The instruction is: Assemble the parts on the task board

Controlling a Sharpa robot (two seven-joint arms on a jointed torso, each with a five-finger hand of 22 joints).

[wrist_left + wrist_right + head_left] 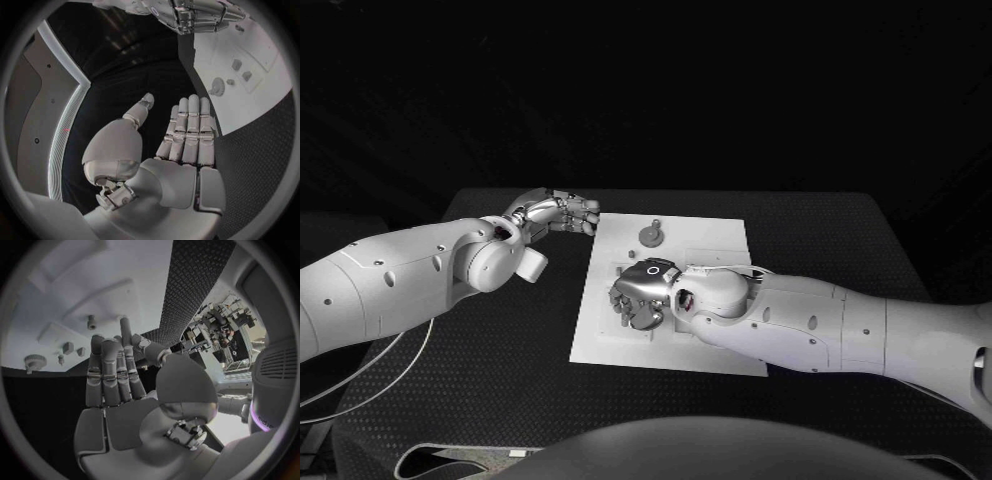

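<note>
The white task board (697, 245) lies in the middle of the black table. A grey gear-shaped part (651, 235) stands near its far edge. My right hand (643, 292) hovers over the board's left half, fingers stretched out side by side in the right wrist view (112, 370), with a grey peg held between them and the thumb. That view also has the gear (32, 361), a small peg (92, 321) and two little blocks (67, 347) on the board. My left hand (560, 213) is just off the board's far left corner, its fingers (187, 130) straight, thumb apart, holding nothing.
Black table surface (819, 230) surrounds the board on all sides. A thin cable (387, 365) loops over the table's left side under my left arm. The left wrist view has the gear (218, 86) and small blocks (237, 64) on the board.
</note>
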